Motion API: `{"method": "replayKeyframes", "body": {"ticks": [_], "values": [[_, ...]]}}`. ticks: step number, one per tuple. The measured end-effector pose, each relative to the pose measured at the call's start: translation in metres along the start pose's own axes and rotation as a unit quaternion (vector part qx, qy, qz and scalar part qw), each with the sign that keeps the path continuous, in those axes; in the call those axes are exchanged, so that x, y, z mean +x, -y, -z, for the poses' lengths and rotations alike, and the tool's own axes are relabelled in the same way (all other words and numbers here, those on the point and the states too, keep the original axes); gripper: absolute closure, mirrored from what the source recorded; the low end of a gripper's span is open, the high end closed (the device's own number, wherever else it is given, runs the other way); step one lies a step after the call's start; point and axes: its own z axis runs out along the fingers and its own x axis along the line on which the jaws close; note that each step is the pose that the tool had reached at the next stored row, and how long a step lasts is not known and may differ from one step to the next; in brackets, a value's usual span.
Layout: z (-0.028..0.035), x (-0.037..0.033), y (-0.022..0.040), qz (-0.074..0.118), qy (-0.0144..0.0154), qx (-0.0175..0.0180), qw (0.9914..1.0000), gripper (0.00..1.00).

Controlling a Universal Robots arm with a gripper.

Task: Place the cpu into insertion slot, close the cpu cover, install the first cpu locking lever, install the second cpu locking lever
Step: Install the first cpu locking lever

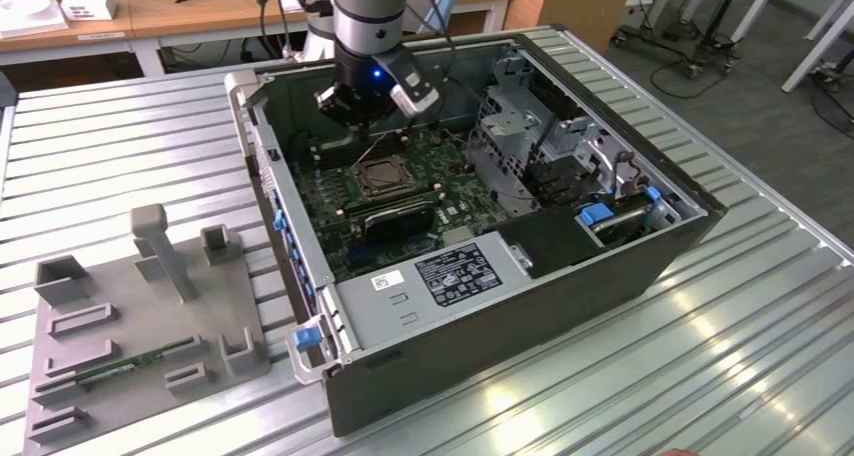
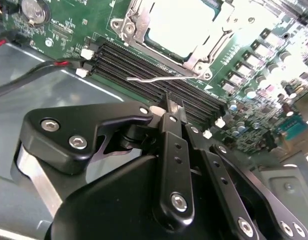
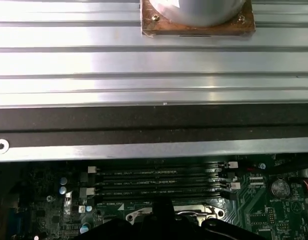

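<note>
The cpu (image 2: 178, 25) sits in the insertion slot (image 1: 356, 179), the cpu cover (image 2: 139, 22) seemingly down over it. The hand (image 1: 355, 116) hangs at the slot's 12 o'clock; it is closed, with nothing in it.

An open black computer case (image 1: 534, 306) lies on a ribbed metal table (image 1: 120, 146). A grey fixture plate (image 1: 127, 321) with upright holders lies beside it, at the exterior view's left. In both wrist views, long black memory slots (image 2: 134, 65) (image 3: 158, 181) and a round coin battery (image 2: 34, 10) (image 3: 280, 187) sit on the green board (image 2: 69, 25).
</note>
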Motion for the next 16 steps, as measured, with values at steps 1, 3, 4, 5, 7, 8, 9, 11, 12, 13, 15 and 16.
{"method": "replayKeyframes", "body": {"ticks": [1, 3, 4, 5, 7, 8, 9, 11, 12, 13, 15, 16], "values": [[-0.0002, 0.0, 0.0001, -0.006, 0.0015, 0.0002, 0.99998, 0.89], [-0.0007, 0.0, 0.0002, -0.023, 0.0052, 0.0008, 0.99973, 0.89], [-0.001, 0.0, 0.0003, -0.031, 0.0072, 0.0011, 0.99949, 0.89], [-0.0013, 0.0001, 0.0004, -0.04, 0.0092, 0.0014, 0.99916, 0.89], [-0.0021, 0.0001, 0.0005, -0.058, 0.0135, 0.002, 0.99821, 0.89], [-0.0024, 0.0001, 0.0006, -0.067, 0.0156, 0.0024, 0.99764, 0.89], [-0.0027, 0.0001, 0.0007, -0.075, 0.0175, 0.0027, 0.99701, 0.89], [-0.0031, 0.0002, 0.0008, -0.09, 0.0207, 0.0032, 0.99576, 0.89], [-0.0032, 0.0001, 0.0008, -0.093, 0.0215, 0.0034, 0.99546, 0.89], [-0.0032, 0.0001, 0.0008, -0.093, 0.0216, 0.0033, 0.99541, 0.89], [-0.0032, 0.0002, 0.0008, -0.093, 0.0217, 0.0033, 0.9954, 0.89], [-0.0032, 0.0002, 0.0008, -0.093, 0.0217, 0.0033, 0.9954, 0.89]]}}
